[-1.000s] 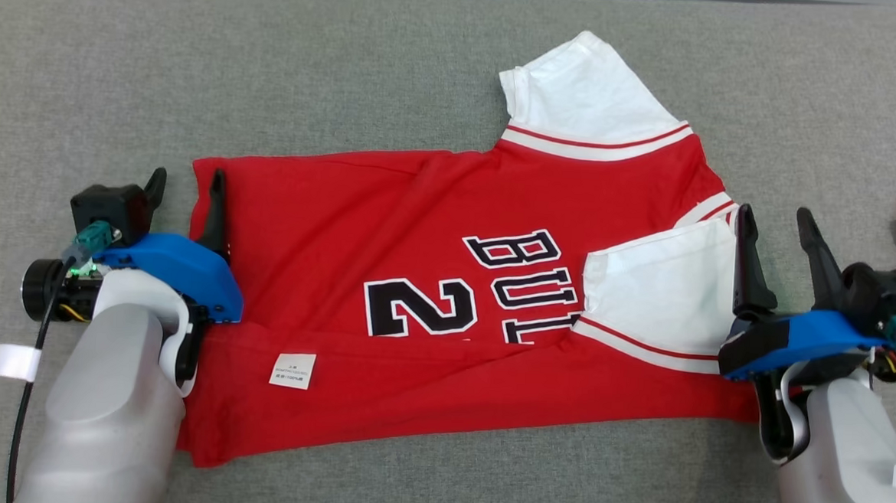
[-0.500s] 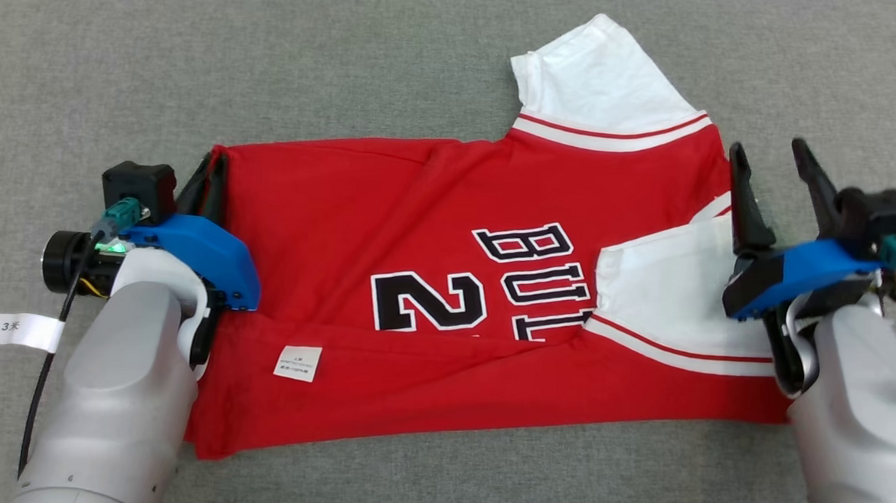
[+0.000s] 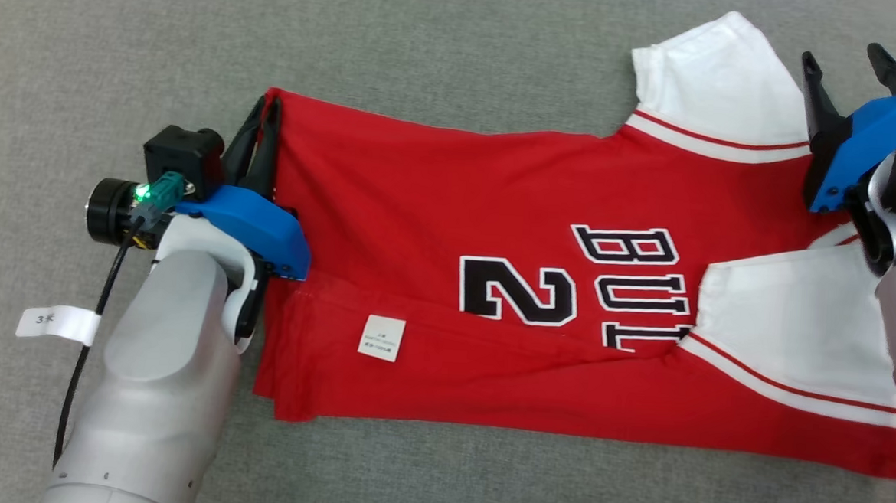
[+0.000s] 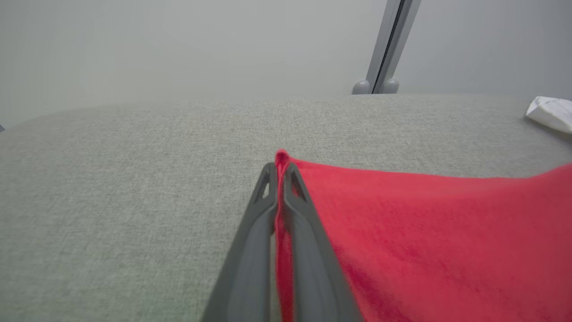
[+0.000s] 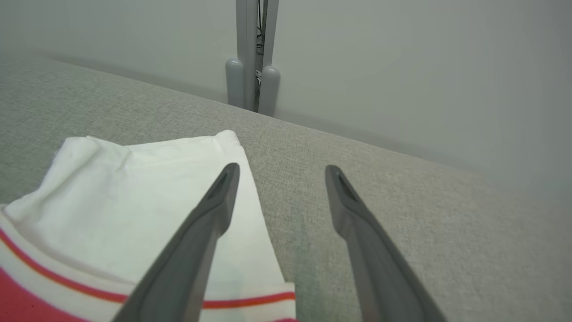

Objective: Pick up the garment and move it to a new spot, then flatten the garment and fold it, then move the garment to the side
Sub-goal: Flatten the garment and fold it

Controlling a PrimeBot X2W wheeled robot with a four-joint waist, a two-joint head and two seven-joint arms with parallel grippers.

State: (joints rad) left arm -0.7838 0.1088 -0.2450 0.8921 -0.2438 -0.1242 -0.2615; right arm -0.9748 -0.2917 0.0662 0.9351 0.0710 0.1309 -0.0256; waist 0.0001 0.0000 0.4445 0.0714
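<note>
My left gripper (image 3: 261, 123) is clenched on the hem corner of the red garment (image 3: 435, 197), at nine o'clock on the grey desk (image 3: 428, 36). My right gripper (image 3: 844, 61) is released at two o'clock, seemingly just above the white sleeve (image 3: 722, 74)

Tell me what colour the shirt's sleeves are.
The shirt has white sleeves; the head view shows them best.

Garment (image 3: 420, 196): red jersey, white sleeves with red-striped trim, black "2" and "BUL" print. Lies sideways, mostly flat, on grey counter (image 3: 352, 39); near long edge folded over, one sleeve folded across front.
</note>
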